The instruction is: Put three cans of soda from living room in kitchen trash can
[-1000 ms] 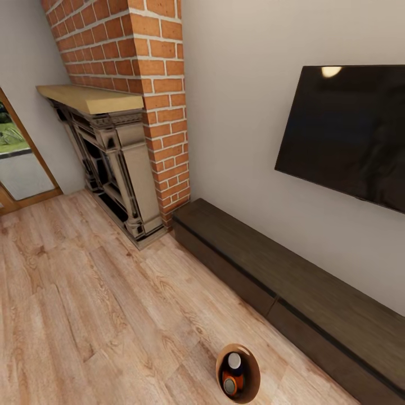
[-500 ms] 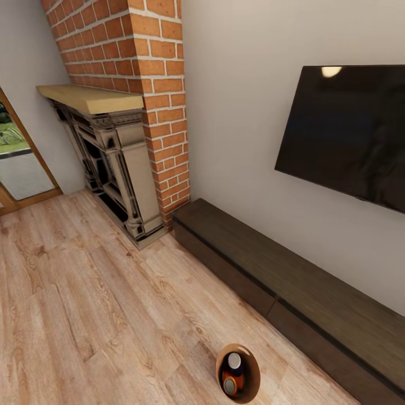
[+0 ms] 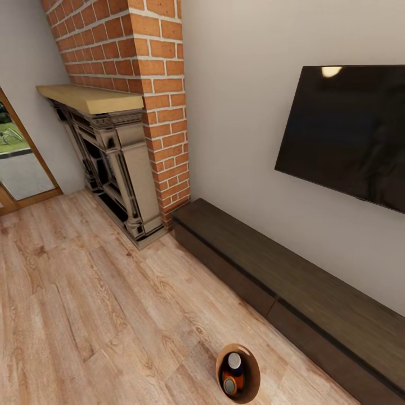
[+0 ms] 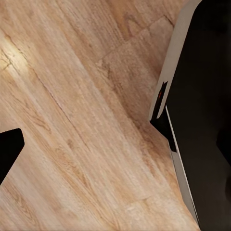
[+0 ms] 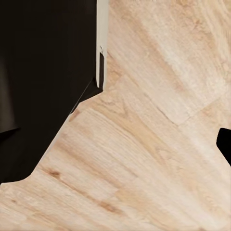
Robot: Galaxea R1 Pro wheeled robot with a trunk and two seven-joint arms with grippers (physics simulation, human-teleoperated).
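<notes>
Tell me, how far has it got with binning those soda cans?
Partly done. In the head view, the tash can stands on the wood floor by the low dark cabinet and holds at least two orange cans of soda; a third cannot be made out. Nothing appears in hand. The brick fireplace and TV suggest the living room, not the kitchen.

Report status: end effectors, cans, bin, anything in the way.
End effectors: open and empty. Trash can on living-room floor, two soda cans visible inside. Low cabinet just beside it.
</notes>
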